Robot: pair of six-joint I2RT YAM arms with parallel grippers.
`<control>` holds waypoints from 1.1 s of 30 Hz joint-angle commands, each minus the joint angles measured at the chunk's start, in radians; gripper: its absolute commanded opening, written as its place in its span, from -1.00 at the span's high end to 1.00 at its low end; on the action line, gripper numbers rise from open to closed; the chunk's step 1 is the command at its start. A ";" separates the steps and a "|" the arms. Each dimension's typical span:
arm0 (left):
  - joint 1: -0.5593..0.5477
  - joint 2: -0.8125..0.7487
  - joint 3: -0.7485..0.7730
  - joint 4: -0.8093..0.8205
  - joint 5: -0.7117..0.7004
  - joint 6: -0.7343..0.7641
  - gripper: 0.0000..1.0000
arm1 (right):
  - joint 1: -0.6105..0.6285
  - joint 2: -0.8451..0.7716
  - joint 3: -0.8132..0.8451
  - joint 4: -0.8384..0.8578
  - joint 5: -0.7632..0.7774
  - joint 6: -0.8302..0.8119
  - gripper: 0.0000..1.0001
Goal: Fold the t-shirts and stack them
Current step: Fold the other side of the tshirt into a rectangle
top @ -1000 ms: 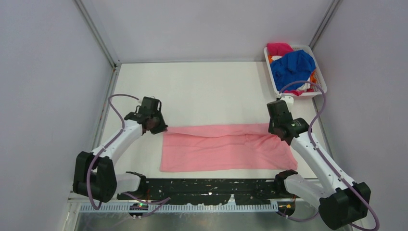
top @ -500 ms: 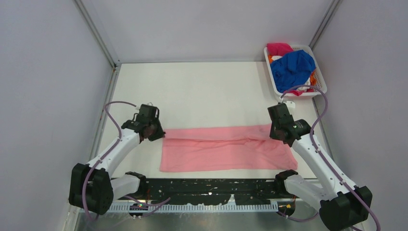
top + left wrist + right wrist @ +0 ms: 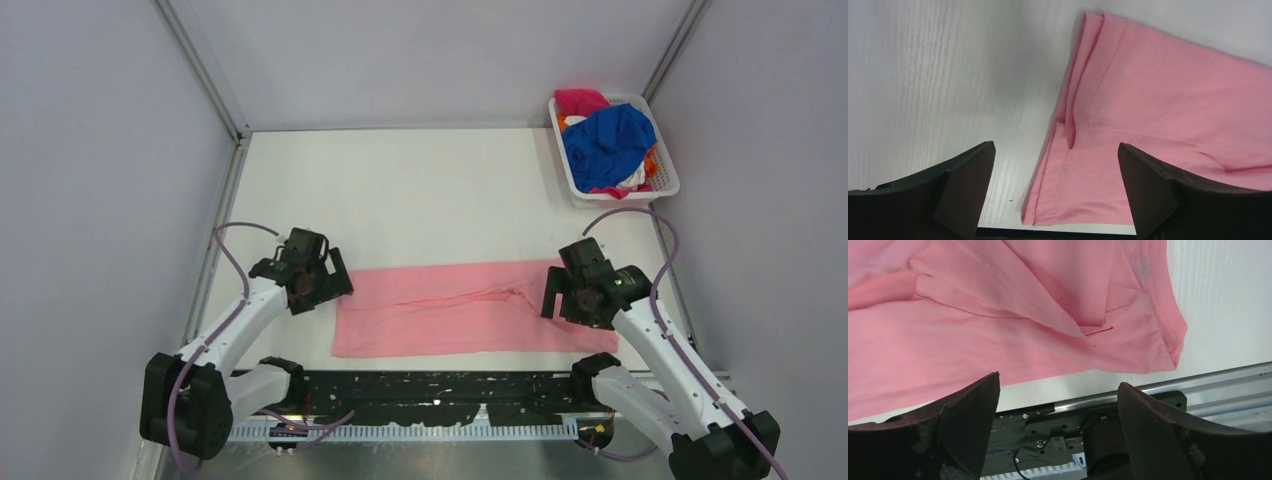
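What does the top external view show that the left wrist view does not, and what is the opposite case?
Only the top external view shows the white basket at the far right corner and the blue shirt heaped in it on other shirts. Only the left wrist view shows the stitched hem and the layered fold at the end of the pink shirt, framed by the open left jaws. Both show the pink shirt lying folded on the white table.

Bright even overhead light, soft shadows, sharp focus
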 commanded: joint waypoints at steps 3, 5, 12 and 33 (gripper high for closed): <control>0.000 -0.085 0.092 0.014 0.080 0.036 -0.99 | 0.005 -0.101 0.030 0.228 -0.041 -0.022 -0.91; -0.003 -0.065 0.099 0.087 0.177 0.046 -0.99 | 0.002 -0.069 -0.003 0.381 -0.086 -0.043 -0.91; -0.017 0.119 0.101 0.219 0.374 0.044 -0.99 | -0.106 0.255 -0.009 0.707 -0.303 -0.071 -0.91; -0.017 0.291 0.066 0.291 0.379 0.033 -0.99 | -0.118 0.275 -0.144 0.665 -0.468 -0.114 -0.91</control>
